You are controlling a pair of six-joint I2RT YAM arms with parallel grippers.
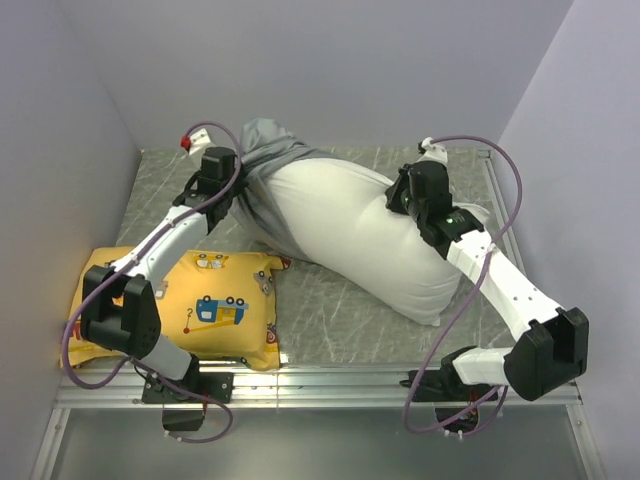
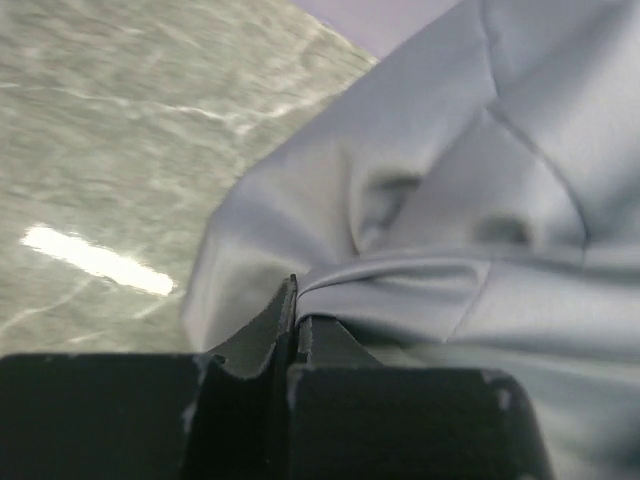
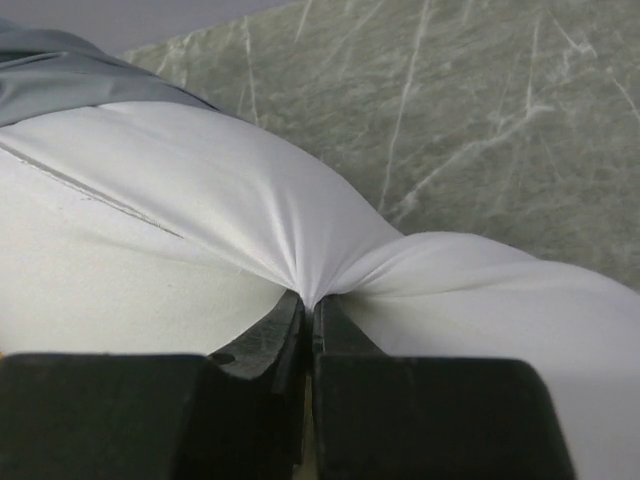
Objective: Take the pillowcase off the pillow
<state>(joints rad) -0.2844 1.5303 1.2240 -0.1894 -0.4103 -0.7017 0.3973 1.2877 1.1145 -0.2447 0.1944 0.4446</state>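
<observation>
The white pillow lies slantwise across the table, most of it bare. The grey pillowcase is bunched over its far left end. My left gripper is shut on a fold of the pillowcase, the cloth pinched between the fingertips. My right gripper is shut on the pillow's upper right side; its cloth puckers into the closed jaws. A strip of grey pillowcase shows at the top left of the right wrist view.
A yellow pillow with a cartoon-vehicle print lies at the near left under my left arm. Grey walls close in the back and both sides. A metal rail runs along the near table edge.
</observation>
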